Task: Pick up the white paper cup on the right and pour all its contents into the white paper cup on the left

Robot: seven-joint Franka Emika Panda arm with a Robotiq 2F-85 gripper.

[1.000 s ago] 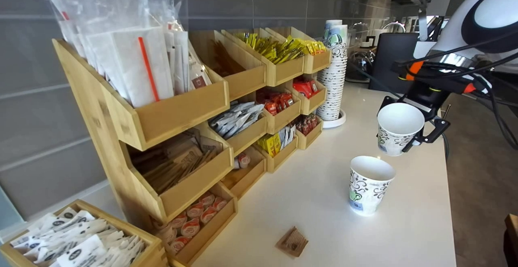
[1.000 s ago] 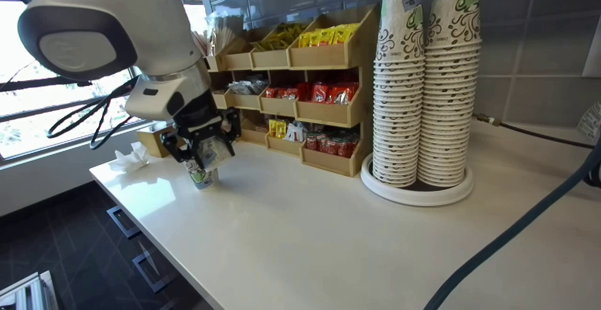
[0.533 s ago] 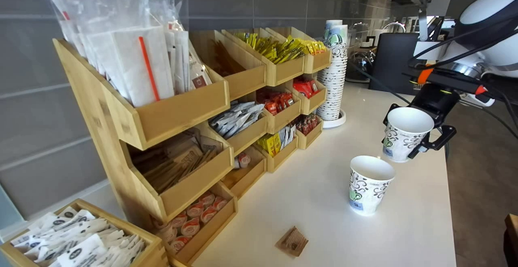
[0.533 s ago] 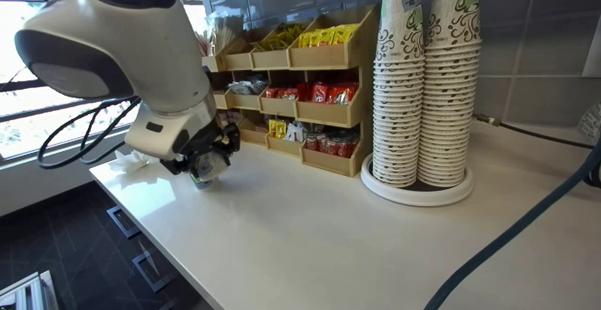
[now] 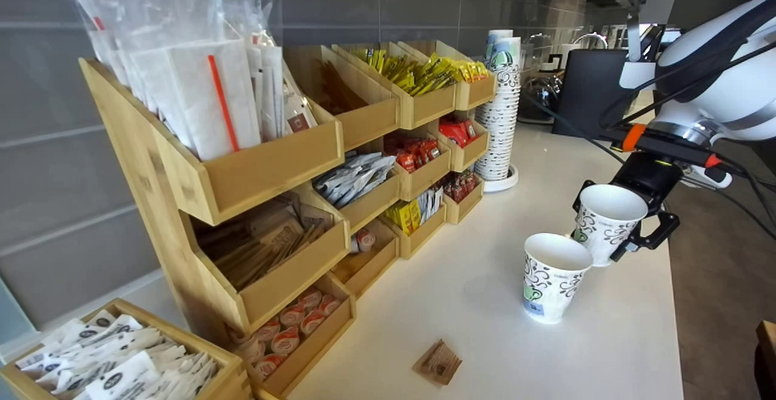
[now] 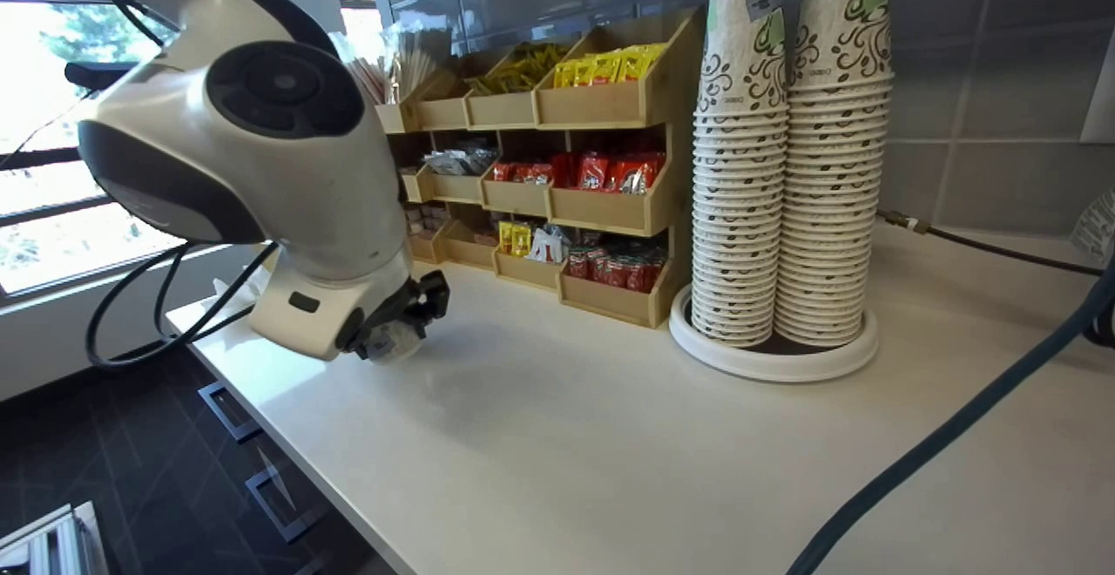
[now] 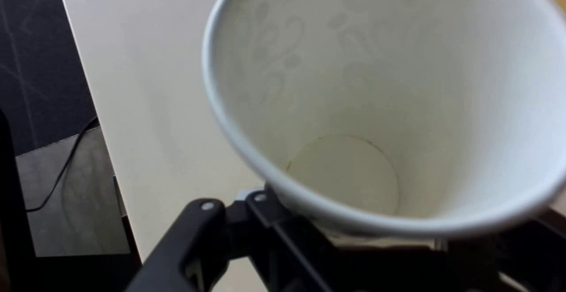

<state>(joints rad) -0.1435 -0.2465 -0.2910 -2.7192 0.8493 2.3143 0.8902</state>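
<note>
at a white counter, my hand is clamped around the held cup, a patterned paper one that i take for the right-hand cup of the job. it is mouth up and close to upright, just beside the standing cup, the likely target of the pour, which rests on the counter.

in the wrist view, the held cup shows pale walls and a bare-looking round bottom, with a faint dark line along part of its edge; a last trace of clear liquid would be hard to spot. by my judgement, the picking up is done and the pour most likely is too, since nothing obvious lies inside to tip out.

proof is missing: in an exterior view the standing cup's inner bottom is out of sight, so i cannot tell what, if anything, it contains. what is left, as i read it, is setting the held cup down and letting go. whether its base meets the counter, or its side touches the standing cup, i cannot tell; in an exterior view my arm blocks most of the pair.
</note>
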